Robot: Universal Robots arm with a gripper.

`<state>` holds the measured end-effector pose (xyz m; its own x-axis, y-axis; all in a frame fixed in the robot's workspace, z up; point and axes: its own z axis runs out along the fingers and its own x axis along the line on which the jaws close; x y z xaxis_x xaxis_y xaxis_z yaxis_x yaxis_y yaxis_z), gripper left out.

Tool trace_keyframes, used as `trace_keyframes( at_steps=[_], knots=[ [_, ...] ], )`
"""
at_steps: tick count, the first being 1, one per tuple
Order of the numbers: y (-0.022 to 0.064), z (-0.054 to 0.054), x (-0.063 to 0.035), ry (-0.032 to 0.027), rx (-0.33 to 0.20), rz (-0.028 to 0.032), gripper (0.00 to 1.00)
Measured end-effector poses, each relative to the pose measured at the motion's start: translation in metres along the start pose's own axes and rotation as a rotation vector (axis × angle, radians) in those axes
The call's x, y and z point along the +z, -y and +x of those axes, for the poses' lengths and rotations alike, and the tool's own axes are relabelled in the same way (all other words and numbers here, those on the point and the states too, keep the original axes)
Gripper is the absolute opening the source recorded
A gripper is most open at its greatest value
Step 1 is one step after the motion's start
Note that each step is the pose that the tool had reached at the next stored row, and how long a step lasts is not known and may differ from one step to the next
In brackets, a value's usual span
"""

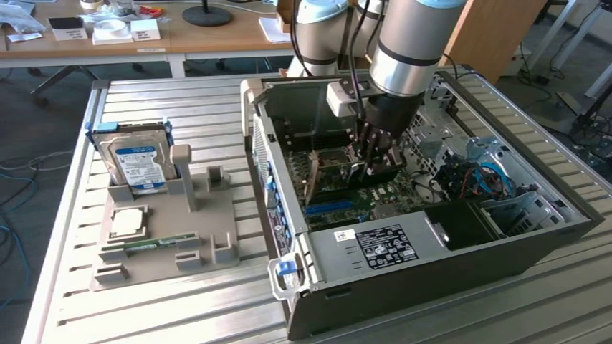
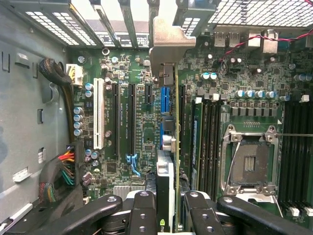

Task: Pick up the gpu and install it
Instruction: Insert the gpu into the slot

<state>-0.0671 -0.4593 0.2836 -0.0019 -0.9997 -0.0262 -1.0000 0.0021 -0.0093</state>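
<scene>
My gripper (image 1: 375, 163) is down inside the open computer case (image 1: 402, 261), over the green motherboard (image 2: 146, 132). It is shut on the gpu (image 2: 166, 188), which I see edge-on as a slim strip between the two black fingers (image 2: 143, 213). The card runs away from the fingers to its metal bracket (image 2: 168, 49) at the case's rear slot openings. It hangs just above the board, in line with the blue slot (image 2: 165, 100). Whether its edge sits in a slot I cannot tell. In the exterior view the gpu (image 1: 330, 175) stands upright on edge beside the fingers.
Black and white expansion slots (image 2: 99, 115) lie beside the card, the CPU socket (image 2: 249, 164) and memory slots on its other side. Cables (image 2: 66, 169) crowd one case wall. On the exterior view's left, a grey fixture (image 1: 163, 236) holds a hard drive (image 1: 142, 165), a CPU (image 1: 129, 221) and a memory stick (image 1: 148, 245).
</scene>
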Motion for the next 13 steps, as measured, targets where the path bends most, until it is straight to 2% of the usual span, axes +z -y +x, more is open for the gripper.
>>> trace_keyframes(
  at_steps=[13],
  knots=[
    [-0.0001, 0.0, 0.0011, -0.0001, 0.0, -0.0001, 0.27]
  ],
)
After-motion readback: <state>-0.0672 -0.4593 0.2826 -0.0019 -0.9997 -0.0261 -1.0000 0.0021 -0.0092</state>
